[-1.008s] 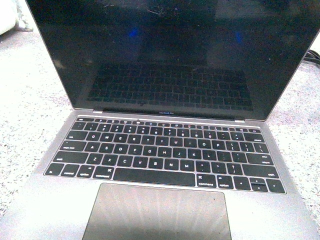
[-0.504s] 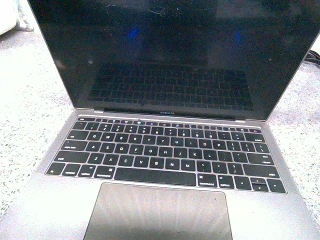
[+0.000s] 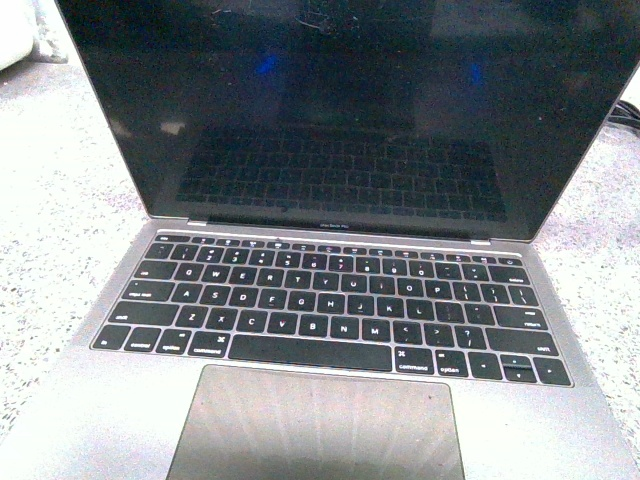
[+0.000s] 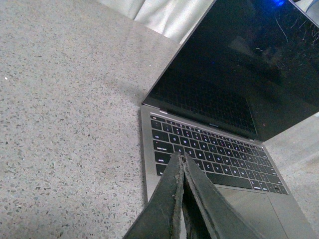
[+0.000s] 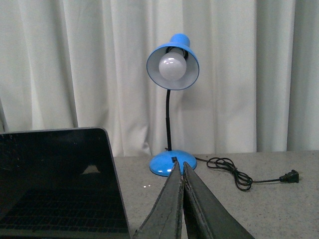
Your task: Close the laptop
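Observation:
The laptop (image 3: 330,300) stands open in front of me, a space-grey machine with black keys, a wide trackpad (image 3: 315,425) and a dark glossy screen (image 3: 340,110) leaning back. No arm shows in the front view. In the left wrist view my left gripper (image 4: 182,158) is shut with nothing in it, hovering over the laptop (image 4: 214,154) near its front left corner. In the right wrist view my right gripper (image 5: 182,167) is shut and empty, to the right of the screen's edge (image 5: 107,164).
The laptop rests on a speckled grey tabletop (image 3: 60,200). A blue desk lamp (image 5: 172,64) stands behind it to the right, its black cord and plug (image 5: 249,177) trailing on the table. White curtains (image 5: 60,59) hang at the back.

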Robot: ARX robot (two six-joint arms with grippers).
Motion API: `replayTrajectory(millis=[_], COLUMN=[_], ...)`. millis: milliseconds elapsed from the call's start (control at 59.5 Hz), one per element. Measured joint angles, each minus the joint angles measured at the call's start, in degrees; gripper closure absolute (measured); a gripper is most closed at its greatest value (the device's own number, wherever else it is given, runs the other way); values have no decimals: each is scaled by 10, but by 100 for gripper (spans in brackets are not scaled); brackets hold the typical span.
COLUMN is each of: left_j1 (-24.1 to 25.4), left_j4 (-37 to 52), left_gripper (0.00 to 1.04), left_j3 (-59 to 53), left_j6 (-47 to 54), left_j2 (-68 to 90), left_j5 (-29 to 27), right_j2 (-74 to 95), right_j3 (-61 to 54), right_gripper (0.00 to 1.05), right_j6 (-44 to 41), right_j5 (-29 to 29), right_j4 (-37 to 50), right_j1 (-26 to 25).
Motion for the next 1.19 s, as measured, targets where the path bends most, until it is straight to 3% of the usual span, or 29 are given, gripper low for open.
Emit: replayTrajectory(millis=[101,269,554,840,1058,1192], left_j1=[-22,-68,-123,-155,-163,-166], left_j4=[2,45,137,231,233,223], left_gripper=[101,101,101,101,101,101], left_j3=[20,63,156,312,400,442], left_j6=[-5,-12,-9,32,84,120], left_j2=[14,71,197,388,510,566], left_j5=[-23,-58,-76,-83,-72,-64], right_j2=[16,120,365,548,657,712], right_j3=[3,5,110,325,467,538], right_gripper=[103,103,103,103,103,103], right_j6=[-15,-41,-110,-133,-113,-115], right_j5=[-10,-16,-39,-156,-261,-291], right_j4=[4,101,235,168,84,13], right_j1=[1,13,84,77,54,57])
